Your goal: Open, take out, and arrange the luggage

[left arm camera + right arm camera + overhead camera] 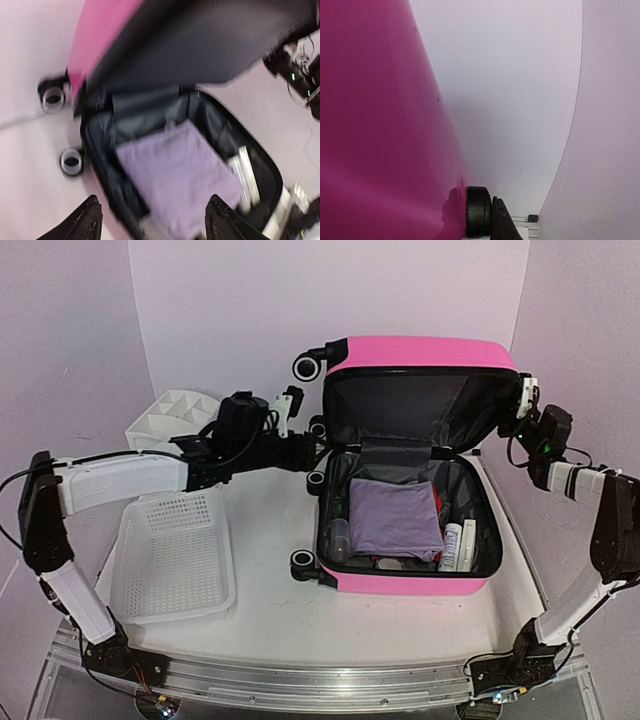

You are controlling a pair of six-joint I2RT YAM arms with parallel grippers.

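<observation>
The pink luggage (pixel 420 350) lies open at the table's middle right, its lid standing upright and showing black lining. Inside lie a folded purple cloth (pixel 393 515), white tubes (pixel 458 545) and a clear bottle (pixel 338 540). My right gripper (pixel 524 402) is shut on the lid's right edge; in the right wrist view one black pad (pixel 479 210) presses on the pink shell (pixel 370 125). My left gripper (pixel 308 450) is open and empty at the case's left side by the wheels. In its blurred wrist view the purple cloth (pixel 175 175) shows beyond the fingers.
A white mesh basket (pixel 175 555) sits at the front left. A white drawer organizer (pixel 175 415) stands at the back left, behind my left arm. White walls close in the back and both sides.
</observation>
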